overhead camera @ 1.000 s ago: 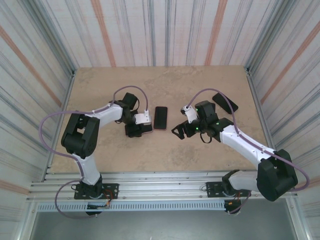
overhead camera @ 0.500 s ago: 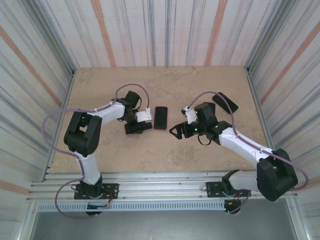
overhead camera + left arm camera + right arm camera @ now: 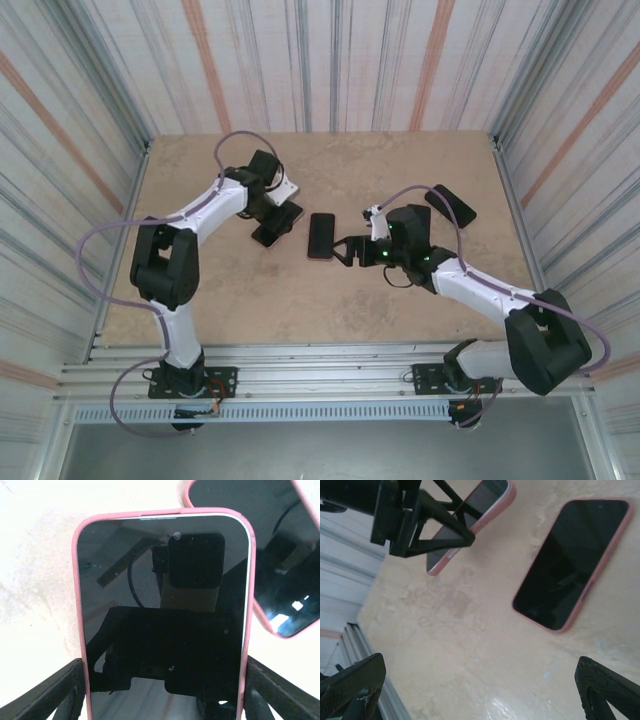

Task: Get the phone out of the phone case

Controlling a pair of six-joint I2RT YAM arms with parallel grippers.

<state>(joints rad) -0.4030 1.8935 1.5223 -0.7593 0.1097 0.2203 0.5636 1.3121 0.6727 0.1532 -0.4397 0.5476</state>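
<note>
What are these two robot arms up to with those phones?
The left arm's fingers grip a phone in a pink case by its sides. A second pink-cased phone lies flat mid-table, and the right arm's fingers are spread open next to it, holding nothing. The gripped phone sits inside its case, so taking it out is not yet done. A dark flat item lies toward the far right.

Beige marbled table (image 3: 400,160) carrying a pink-cased phone (image 3: 321,236) lying screen-up at centre, a black flat item (image 3: 451,205) lying near its far-right corner
</note>
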